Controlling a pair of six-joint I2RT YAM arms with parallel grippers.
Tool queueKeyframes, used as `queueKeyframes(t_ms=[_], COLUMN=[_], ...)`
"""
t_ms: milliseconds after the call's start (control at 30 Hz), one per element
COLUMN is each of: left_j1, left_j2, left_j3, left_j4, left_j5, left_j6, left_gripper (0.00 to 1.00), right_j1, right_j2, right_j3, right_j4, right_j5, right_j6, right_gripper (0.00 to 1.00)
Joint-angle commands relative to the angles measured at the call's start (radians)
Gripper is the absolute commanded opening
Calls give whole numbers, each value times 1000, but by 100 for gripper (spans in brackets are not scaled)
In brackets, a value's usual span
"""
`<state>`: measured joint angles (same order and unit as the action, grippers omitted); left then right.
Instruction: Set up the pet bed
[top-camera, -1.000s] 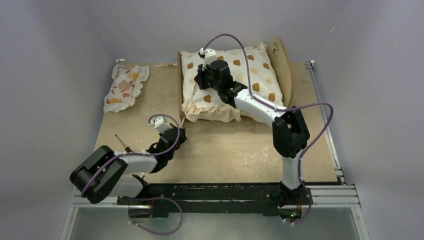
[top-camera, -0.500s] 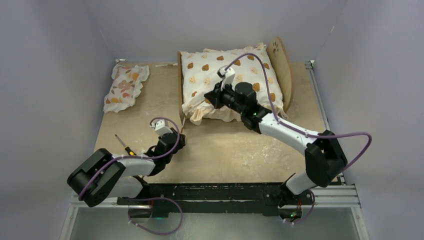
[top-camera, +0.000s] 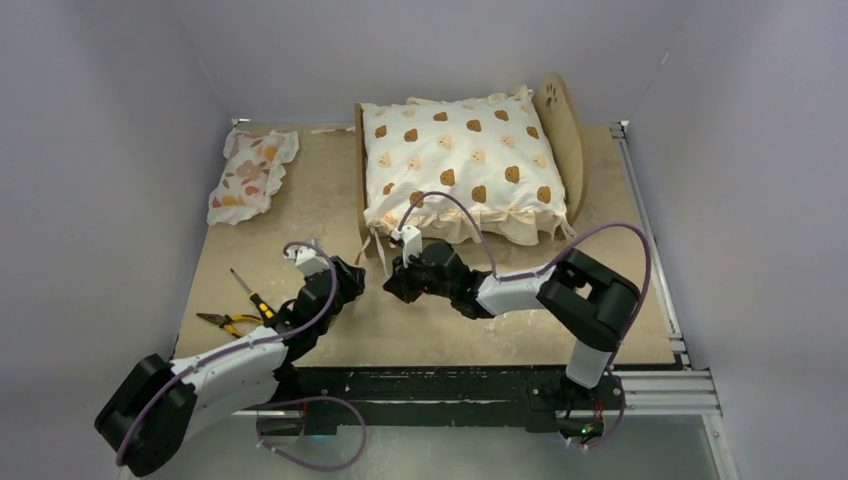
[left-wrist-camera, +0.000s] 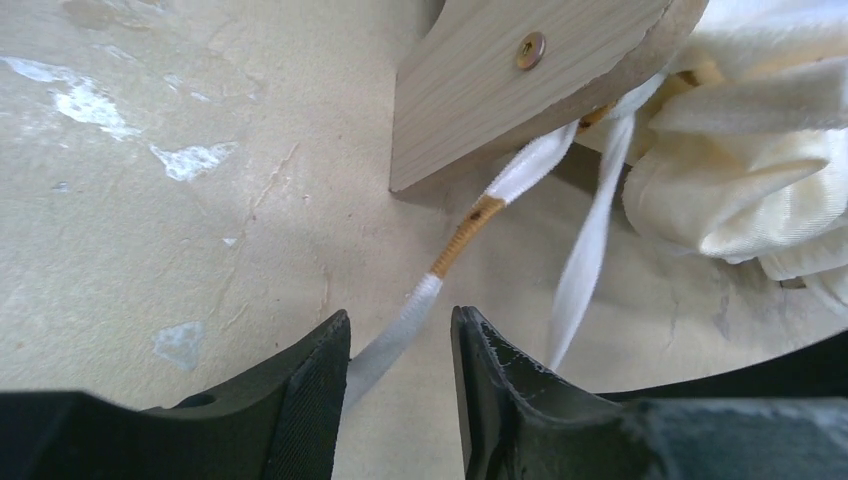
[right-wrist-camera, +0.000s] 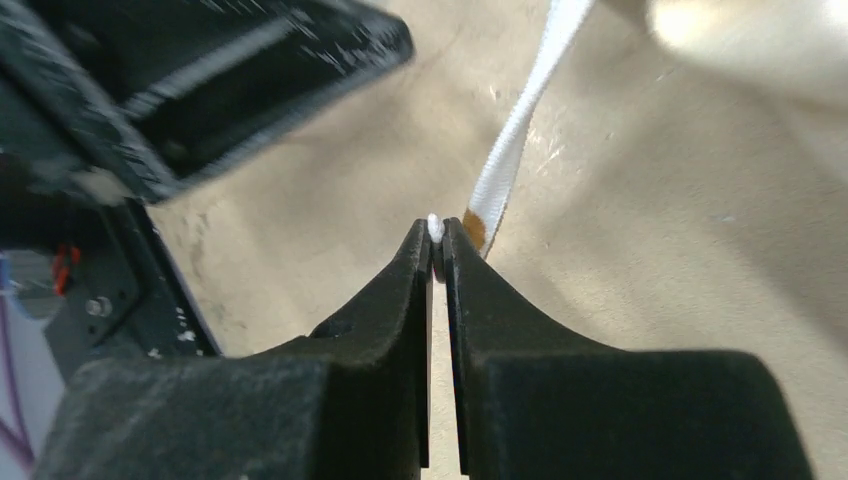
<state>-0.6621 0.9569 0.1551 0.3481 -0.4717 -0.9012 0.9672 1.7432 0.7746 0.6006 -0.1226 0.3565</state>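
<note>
While your left gripper (left-wrist-camera: 400, 325) is standing with its jaws apart, a white tie (left-wrist-camera: 520, 170) with a tan band is running loosely down through the gap. A second tie (left-wrist-camera: 590, 260) is hanging just beside the right-hand finger. Both are coming from the corner of the bed (top-camera: 565, 140), where a screwed wooden end board is showing close ahead. Your left arm is stretching long and low from its base, forearm angling up and right across the table (top-camera: 450, 325), wrist tipping toward that near-left corner.

Your right gripper (right-wrist-camera: 436, 228) is clenching its tips on the end of a white strip (right-wrist-camera: 510, 150) with a brown spot, which is rising away to the upper right. You cannot tell which tie this is. Your right arm is folding sharply at the elbow on the right, its forearm lying low and pointing left, so the two grippers are facing each other, near but apart.

Behind them the bed is sitting at the far middle of the table, its headboard on the right, and is carrying the cushion (top-camera: 455, 160), whose ruffle is overhanging the near side. Further out, a pillow (top-camera: 250, 175) is lying at the far left, well apart. A screwdriver (top-camera: 245, 288) and pliers (top-camera: 228, 322) are lying beside your left forearm.
</note>
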Motion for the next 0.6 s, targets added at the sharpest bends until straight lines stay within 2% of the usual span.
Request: queueKeyframes(t_ms=[0,133,267,367,567], left_j1=[2,4,8,7,8], left_j2=[-125,-234,-292,-308,-283], left_j3=[58,143,239,281,239], left_j4=[-212,-399,-569,-640,-571], left_j5=[-52,-90,-127,-145,-170], left_j6=[19,52,109,116,144], left_gripper=[43,50,60,62,66], right_j1=[36,39,41,37,1], right_j2=[11,-112,-266,-313,-245], right_j3=[-5,6,64,125,274], right_j4=[27,-82,-241,-334,-405], right_j5=[31,91,227,294,354], right_j6=[39,-5,-81,-113,-156], right_gripper=[17,38,48,51,49])
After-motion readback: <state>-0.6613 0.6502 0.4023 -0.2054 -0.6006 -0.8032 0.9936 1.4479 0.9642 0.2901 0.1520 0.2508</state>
